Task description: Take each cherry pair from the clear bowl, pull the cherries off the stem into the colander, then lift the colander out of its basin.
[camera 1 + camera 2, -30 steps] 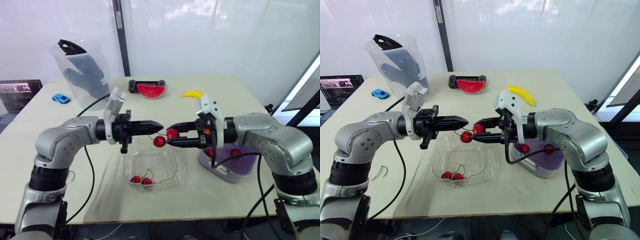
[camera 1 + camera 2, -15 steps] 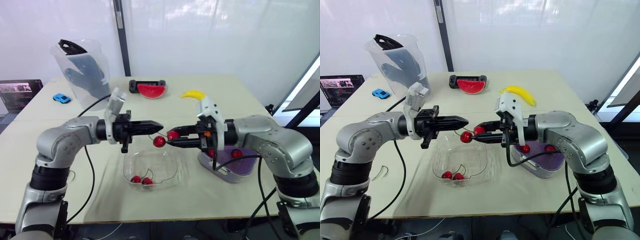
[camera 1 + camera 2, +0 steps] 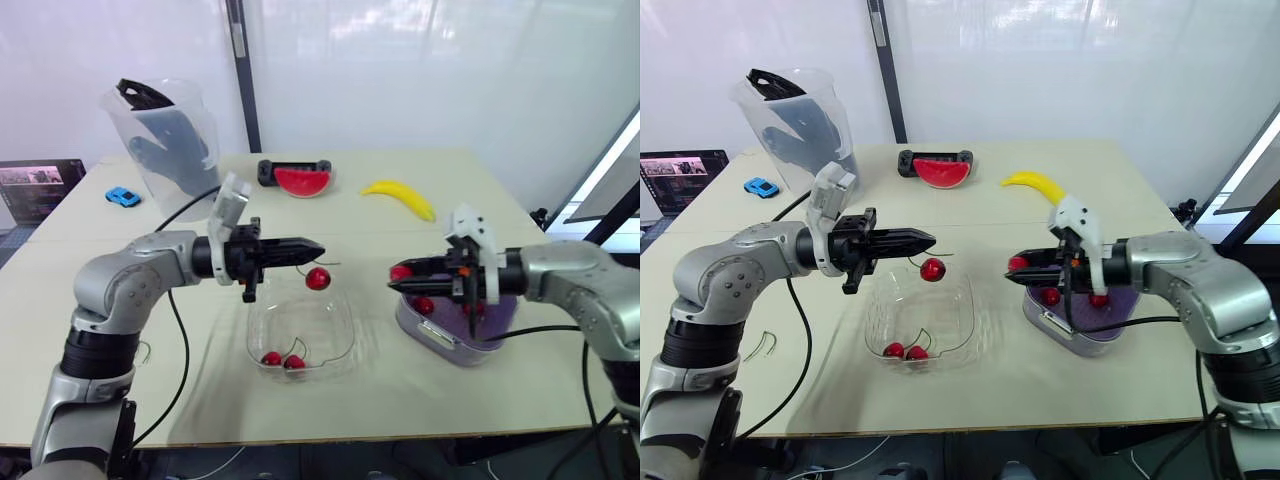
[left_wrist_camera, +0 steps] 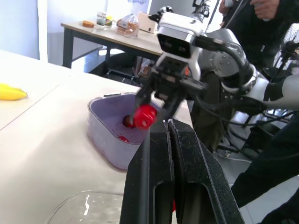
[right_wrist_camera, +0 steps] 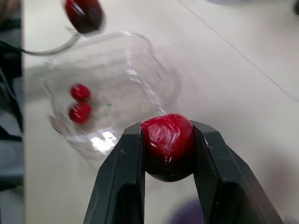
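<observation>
My left gripper (image 3: 318, 247) is shut on the green stem (image 3: 325, 263), and one red cherry (image 3: 318, 279) hangs from it above the clear bowl (image 3: 337, 343). My right gripper (image 3: 393, 277) is shut on a single red cherry (image 5: 168, 146) and has it at the left edge of the purple colander (image 3: 480, 340), apart from the stem. A cherry pair (image 3: 282, 360) lies in the bowl. Red cherries (image 3: 1049, 296) rest inside the colander, which sits in its basin (image 3: 430, 341).
At the back of the table lie a banana (image 3: 400, 194), a watermelon slice (image 3: 302, 181) against a black holder, a blue toy car (image 3: 122, 197) and a clear pitcher (image 3: 165, 135) with black items inside. Cables trail over the table's left side.
My right gripper has pulled right, away from the left one, carrying one cherry off the stem to the colander. The left gripper kept still with the stem and the other cherry.
</observation>
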Controlling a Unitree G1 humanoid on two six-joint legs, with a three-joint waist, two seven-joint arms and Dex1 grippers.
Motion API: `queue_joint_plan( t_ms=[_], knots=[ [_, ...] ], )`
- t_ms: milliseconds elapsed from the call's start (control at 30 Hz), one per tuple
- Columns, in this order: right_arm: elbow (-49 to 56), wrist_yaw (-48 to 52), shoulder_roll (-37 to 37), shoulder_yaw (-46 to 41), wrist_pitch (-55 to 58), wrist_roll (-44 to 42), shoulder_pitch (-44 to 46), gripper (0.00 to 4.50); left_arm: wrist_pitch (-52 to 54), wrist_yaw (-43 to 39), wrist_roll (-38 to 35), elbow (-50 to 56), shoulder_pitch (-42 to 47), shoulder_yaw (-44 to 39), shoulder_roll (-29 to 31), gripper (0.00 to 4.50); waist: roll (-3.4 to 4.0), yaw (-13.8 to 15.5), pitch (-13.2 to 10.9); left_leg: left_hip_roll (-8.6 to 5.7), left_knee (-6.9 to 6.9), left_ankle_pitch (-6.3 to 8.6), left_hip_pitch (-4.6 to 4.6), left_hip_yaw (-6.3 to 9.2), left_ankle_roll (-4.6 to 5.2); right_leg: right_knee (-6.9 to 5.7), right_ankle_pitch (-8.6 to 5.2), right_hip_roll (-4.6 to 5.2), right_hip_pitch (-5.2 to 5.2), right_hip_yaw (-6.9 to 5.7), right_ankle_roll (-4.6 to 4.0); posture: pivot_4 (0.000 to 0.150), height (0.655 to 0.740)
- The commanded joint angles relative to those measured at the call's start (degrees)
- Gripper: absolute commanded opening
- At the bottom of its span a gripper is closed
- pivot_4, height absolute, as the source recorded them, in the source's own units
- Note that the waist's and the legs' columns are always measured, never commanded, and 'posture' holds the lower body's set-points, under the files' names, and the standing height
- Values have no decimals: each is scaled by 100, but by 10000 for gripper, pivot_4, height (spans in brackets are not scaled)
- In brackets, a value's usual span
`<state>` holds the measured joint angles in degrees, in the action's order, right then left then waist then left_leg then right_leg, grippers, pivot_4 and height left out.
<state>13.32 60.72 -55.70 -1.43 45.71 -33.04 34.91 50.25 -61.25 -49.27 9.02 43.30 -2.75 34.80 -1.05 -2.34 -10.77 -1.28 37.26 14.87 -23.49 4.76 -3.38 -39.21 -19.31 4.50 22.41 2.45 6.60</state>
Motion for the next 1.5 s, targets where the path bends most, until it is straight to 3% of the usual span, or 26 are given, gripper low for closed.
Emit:
queue_joint_plan(
  t_ms=[33,167,300,500,567,767,833,1133,1500],
  knots=[
    [-458,75,-520,193,-482,790,87,9457,-163,20,-15,91,77,-120,-21,0,0,1,0,0,0,0,0,0,0,0,0,0,0,0,0,1500,7400],
    [-979,163,-775,584,-761,1368,-28,9457,-221,74,-14,87,68,-138,-59,0,0,-3,0,0,0,0,0,-2,1,1,0,0,0,0,0,1500,7400],
    [-1153,151,-577,591,-832,1461,-107,9457,-275,105,10,77,68,-155,-63,0,0,-22,0,2,-2,0,0,-4,0,1,0,-1,3,1,0,1500,7400],
    [-1141,168,-504,373,-742,1379,-54,38005,-289,124,-20,110,50,-155,-64,0,1,8,0,2,1,0,0,-4,0,1,0,0,0,2,0,1500,7400],
    [-881,302,-488,229,-551,1089,-38,44786,-303,112,-40,109,45,-160,-82,0,1,10,0,2,3,0,0,-4,0,1,0,1,-1,2,0,1500,7400],
    [71,425,-195,-163,346,-71,383,44786,-356,44,-4,83,78,-81,-140,0,1,-7,-1,3,1,0,0,-2,0,1,0,-1,0,2,0,1500,7400],
    [384,100,235,-93,563,-315,829,44786,-355,56,-2,73,119,-70,-176,0,1,-21,0,4,1,0,0,-2,0,1,0,-1,0,2,0,1500,7400],
    [1183,-1018,1482,392,871,-365,1159,44786,-388,251,86,55,138,-130,-249,0,-1,49,0,-4,8,-1,-3,4,-2,3,0,9,-3,-3,1,1500,7400],
    [1455,-1712,2193,822,1143,-419,983,44786,-467,278,107,40,123,-114,-318,0,-1,-3,0,-1,6,-1,-3,6,-2,-1,0,4,1,-3,0,1500,7400]
  ],
)
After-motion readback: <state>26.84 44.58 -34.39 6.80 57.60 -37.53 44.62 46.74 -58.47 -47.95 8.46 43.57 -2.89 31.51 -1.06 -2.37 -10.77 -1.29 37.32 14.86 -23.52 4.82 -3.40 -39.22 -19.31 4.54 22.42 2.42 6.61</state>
